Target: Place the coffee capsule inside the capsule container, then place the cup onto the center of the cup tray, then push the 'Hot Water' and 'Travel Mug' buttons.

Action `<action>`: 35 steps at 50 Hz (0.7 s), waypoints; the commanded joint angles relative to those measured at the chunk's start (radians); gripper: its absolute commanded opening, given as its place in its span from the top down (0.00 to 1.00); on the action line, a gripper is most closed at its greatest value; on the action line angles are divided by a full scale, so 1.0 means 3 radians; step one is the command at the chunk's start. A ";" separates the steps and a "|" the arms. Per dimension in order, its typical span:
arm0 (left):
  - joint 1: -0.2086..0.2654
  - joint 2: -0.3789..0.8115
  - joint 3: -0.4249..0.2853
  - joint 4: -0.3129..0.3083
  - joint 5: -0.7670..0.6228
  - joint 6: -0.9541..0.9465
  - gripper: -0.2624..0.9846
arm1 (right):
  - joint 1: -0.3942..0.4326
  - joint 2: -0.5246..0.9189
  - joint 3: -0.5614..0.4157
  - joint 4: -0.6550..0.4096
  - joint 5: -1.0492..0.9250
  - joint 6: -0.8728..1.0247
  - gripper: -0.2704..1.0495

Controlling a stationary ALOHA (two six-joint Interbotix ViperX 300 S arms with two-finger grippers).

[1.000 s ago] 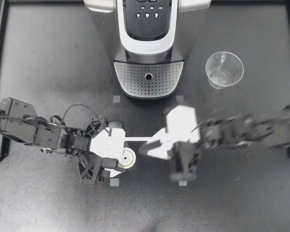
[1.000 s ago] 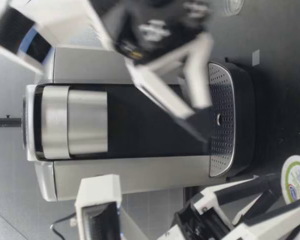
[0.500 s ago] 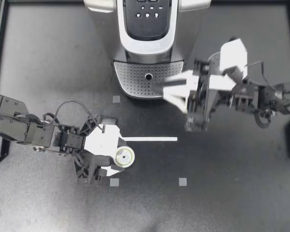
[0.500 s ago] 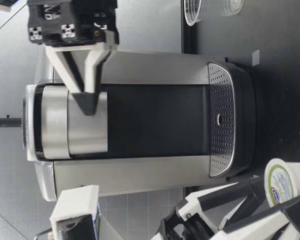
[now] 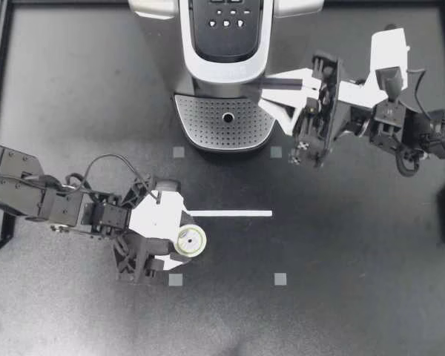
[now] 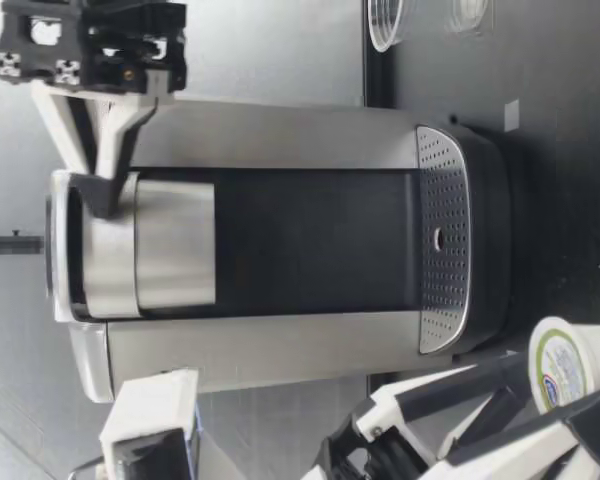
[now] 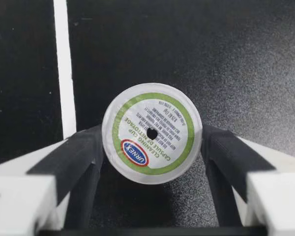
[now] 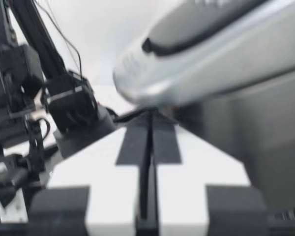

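Top view, coffee machine [image 5: 226,44]: we see it at 12 o'clock on the table [image 5: 74,111]. Its button panel [image 5: 226,22] faces up and its perforated cup tray [image 5: 226,122] juts toward 6 o'clock.
Top view, left gripper [image 5: 184,243]: our left arm comes in from 9 o'clock. The gripper sits at about 7 o'clock from the cup tray, well apart from it, with its fingers clamped on the coffee capsule [image 5: 190,240].
Top view, coffee capsule: lid up, at 6 o'clock from the 9 o'clock end of the white tape line [image 5: 230,213].
Top view, right gripper [image 5: 268,87]: our right arm comes in from 3 o'clock. The gripper points toward 9 o'clock, with its tips at the machine's 3 o'clock flank.
Low view, right gripper: high up by the silver lid [image 6: 150,245] near the machine's top. Its fingers run together into one dark tip that overlaps the lid's edge, and we cannot tell whether it touches.
Low view, cup [image 6: 385,25]: clear plastic, upright on the table beside the machine.
Low view, coffee capsule: between our left gripper's fingers, nearer to that camera than the machine.
Left wrist view, coffee capsule: its foil lid, with a green ring and a small hole in the middle, faces us. The dark finger pads [image 7: 78,152] press it from two sides.
Right wrist view, fingers [image 8: 113,167]: shut together with only a thin seam between them. A blurred silver part of the machine is just above and ahead of the tips.
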State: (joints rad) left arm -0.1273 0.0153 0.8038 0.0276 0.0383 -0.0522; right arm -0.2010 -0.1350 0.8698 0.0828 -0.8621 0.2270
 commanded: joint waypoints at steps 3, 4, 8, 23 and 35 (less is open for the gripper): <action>0.0005 -0.0097 -0.0051 0.0000 -0.0031 0.0000 0.37 | -0.0036 -0.0051 -0.0153 0.0005 -0.0082 0.0000 0.70; 0.0010 -0.0102 -0.0051 0.0000 -0.0026 0.0000 0.37 | -0.0046 -0.0051 -0.0169 0.0005 -0.0087 0.0000 0.70; 0.0005 -0.0097 -0.0056 0.0000 -0.0026 0.0000 0.37 | -0.0061 -0.0056 -0.0225 0.0005 -0.0133 -0.0005 0.70; 0.0010 -0.0097 -0.0087 0.0000 -0.0031 0.0005 0.37 | -0.0230 -0.0082 -0.0404 0.0005 -0.0414 0.0026 0.70; 0.0010 -0.0112 -0.0102 0.0000 -0.0026 0.0010 0.37 | -0.0450 -0.0092 -0.0511 0.0005 -0.0409 0.0102 0.70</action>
State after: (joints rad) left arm -0.1273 0.0138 0.7946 0.0276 0.0383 -0.0491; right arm -0.3022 -0.1381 0.7486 0.0828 -0.9756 0.2562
